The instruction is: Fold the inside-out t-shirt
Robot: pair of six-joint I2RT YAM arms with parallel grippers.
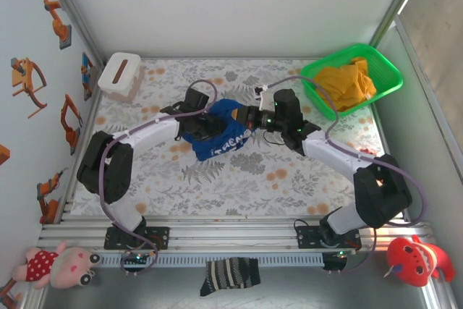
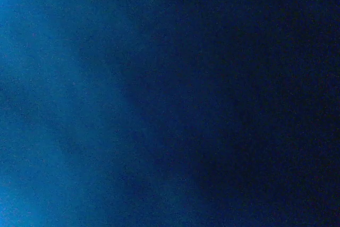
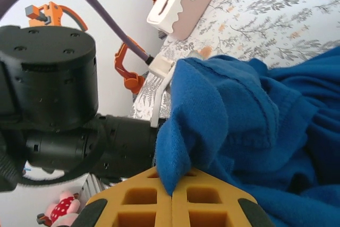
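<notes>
Top external view: the blue t-shirt (image 1: pixel 226 142) lies bunched at the middle of the table (image 1: pixel 239 179). The right gripper (image 3: pixel 171 191) has its yellow fingers (image 3: pixel 139 208) pressed together, pinching a fold of it. The left gripper (image 1: pixel 208 127) is buried in the cloth, so I cannot tell its opening.

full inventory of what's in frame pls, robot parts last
t-shirt: 1, royal blue, white lettering, bunched mid-table
basket: 1, green, far right corner
garment: 1, yellow-orange, in the basket
box: 1, white, far left corner
table: 1, floral cover
pink plush: 1, near left, off the table
red plush: 1, near right, off the table
striped cloth: 1, dark and light, below near rail
wall stickers: several, orange, left wall
left gripper: 1, black, in the t-shirt, jaws hidden
right gripper: 1, yellow fingertips, shut on t-shirt fold
</notes>
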